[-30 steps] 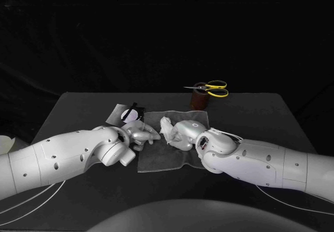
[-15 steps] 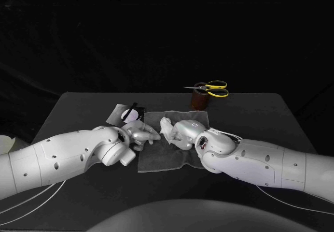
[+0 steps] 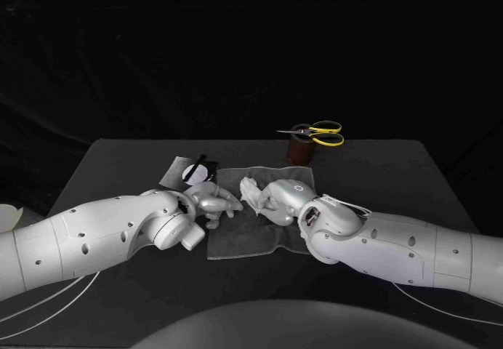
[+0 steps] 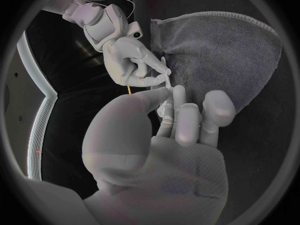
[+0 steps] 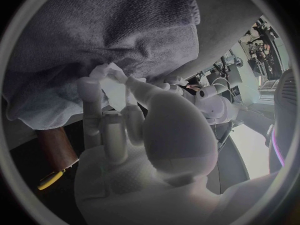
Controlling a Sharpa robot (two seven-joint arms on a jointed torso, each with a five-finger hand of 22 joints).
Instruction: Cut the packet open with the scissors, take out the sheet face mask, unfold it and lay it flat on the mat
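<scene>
A grey mat [image 3: 246, 236] lies on the black table in the head view. My left hand [image 3: 213, 200] and right hand [image 3: 270, 198] meet over its middle. Between them is the white sheet mask [image 3: 249, 185], still bunched up, and only the right hand pinches part of it. The left wrist view shows the right hand [image 4: 128, 55] pinching a white strip of mask [image 4: 167, 80] just beyond my left hand [image 4: 181, 120]. In the right wrist view the crumpled mask [image 5: 115, 87] sits at the right hand's [image 5: 125, 125] fingertips, over the mat [image 5: 94, 30]. Yellow-handled scissors [image 3: 320, 134] rest on a brown holder [image 3: 301, 150].
The cut packet [image 3: 189, 171], silver with a round white patch, lies on the table just off the mat's far left corner. The brown holder with the scissors stands just beyond the mat's far right corner. Bare black table [image 3: 398, 174] stretches to the right.
My right wrist and forearm have shifted slightly to the right and rolled a little. The left hand, the mask, the packet and the scissors stay where they were.
</scene>
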